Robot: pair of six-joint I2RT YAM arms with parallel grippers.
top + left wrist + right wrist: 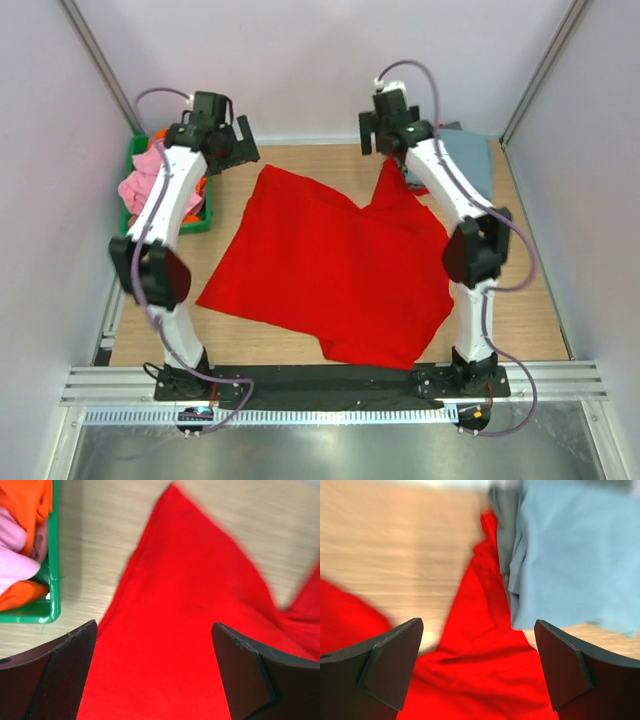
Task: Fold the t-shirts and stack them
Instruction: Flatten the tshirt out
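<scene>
Top external view shows a bright red t-shirt (335, 265) spread out, skewed and lightly rumpled, on the wooden table (530, 310) between the arms. In the left wrist view, the left gripper (154, 630) has its fingers (55, 675) wide apart, with red cloth under the gap. The right gripper (479, 625) is equally spread above a narrow red fold lying just beside the grey-blue t-shirt (570, 555).

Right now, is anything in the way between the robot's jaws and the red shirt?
Nothing visible does. Both pairs of jaws hang open above the red t-shirt, with only air between. The grey-blue t-shirt lies off to one side of the right pair, not beneath it.
</scene>
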